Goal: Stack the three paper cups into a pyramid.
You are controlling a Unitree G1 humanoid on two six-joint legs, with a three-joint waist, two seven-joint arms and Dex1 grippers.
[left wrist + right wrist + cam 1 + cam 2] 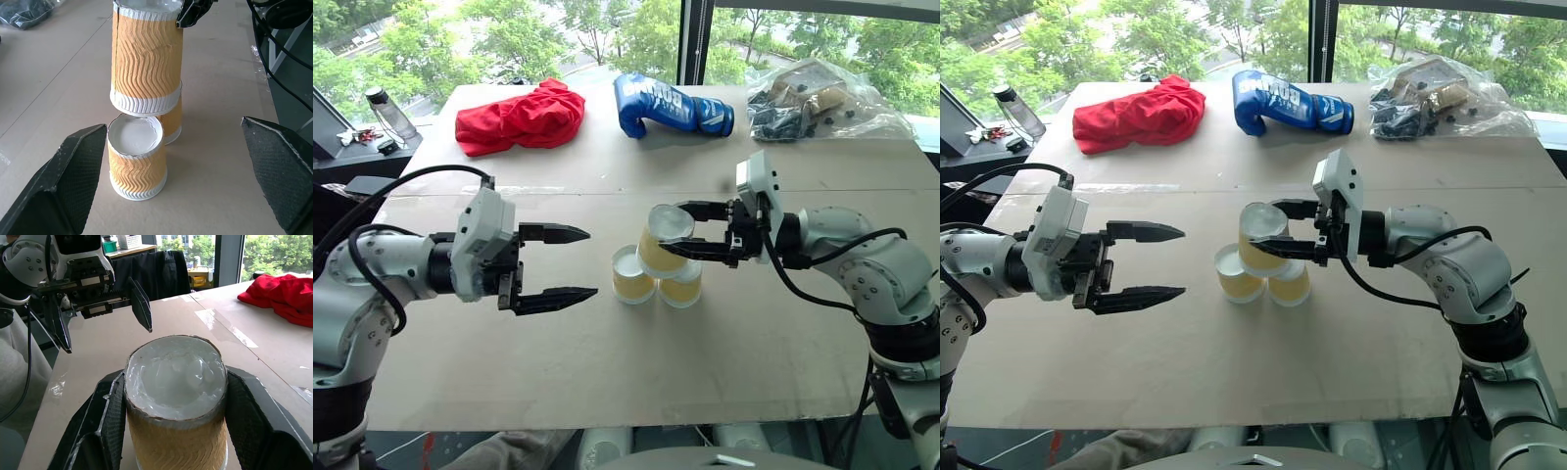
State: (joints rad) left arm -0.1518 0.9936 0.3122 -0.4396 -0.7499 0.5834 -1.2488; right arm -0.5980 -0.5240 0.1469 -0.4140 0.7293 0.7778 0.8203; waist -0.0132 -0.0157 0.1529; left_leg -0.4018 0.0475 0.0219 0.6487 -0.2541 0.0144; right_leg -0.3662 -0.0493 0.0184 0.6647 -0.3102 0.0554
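one upturned cup (661, 245) is clamped by the right tool (690, 230) above, perhaps touching, two cups (633, 276) on the surface (607, 372); the left tool (578, 264) is held agape nearby.

A pale brown tabletop (607, 392) beside a window, a seam of clear tape running across it. At its far edge lie a crumpled red cloth (521, 117), a blue boxing glove (671, 105) and a clear plastic bag (822, 100) of dark small parts, set well apart from one another in a row. Nearer the middle, two tan-yellow paper cups stand upside down on the tabletop, touching side by side: the left cup (633, 275) and the right cup (681, 285), white bases turned up.
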